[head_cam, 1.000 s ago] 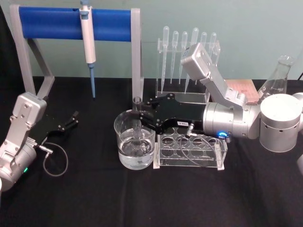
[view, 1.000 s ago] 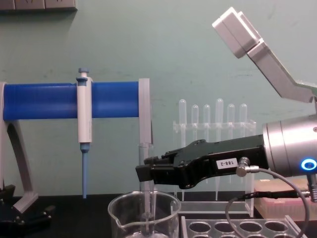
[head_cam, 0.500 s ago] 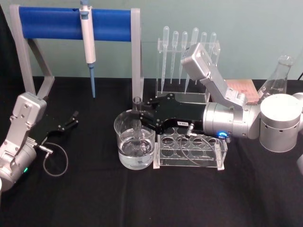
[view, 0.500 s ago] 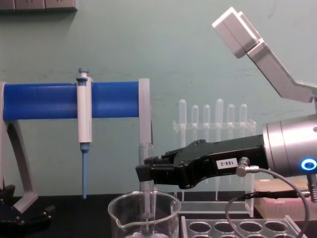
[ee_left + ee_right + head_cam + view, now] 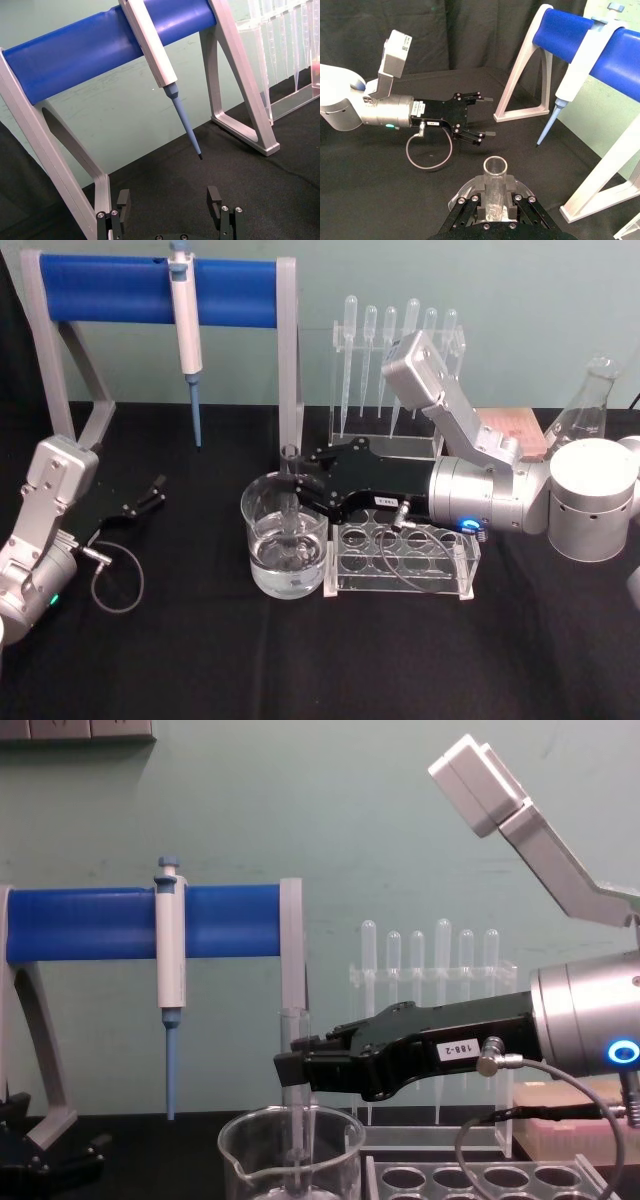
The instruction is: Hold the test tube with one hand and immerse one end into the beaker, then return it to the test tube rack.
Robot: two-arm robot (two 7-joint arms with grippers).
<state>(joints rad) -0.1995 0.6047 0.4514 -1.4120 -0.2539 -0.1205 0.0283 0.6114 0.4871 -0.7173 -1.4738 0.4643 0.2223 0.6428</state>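
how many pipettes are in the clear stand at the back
6 pipettes, bulbs up in one row in the stand at the table's back, behind the right arm, which covers some lower ends; none seem fully hidden.

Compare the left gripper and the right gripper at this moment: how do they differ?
The right gripper is shut on the upright test tube, whose lower end hangs inside the beaker; the left gripper is open, holding nothing. The right gripper reaches over the beaker; the left gripper sits low at the left side of the table. Both are black two-finger grippers.
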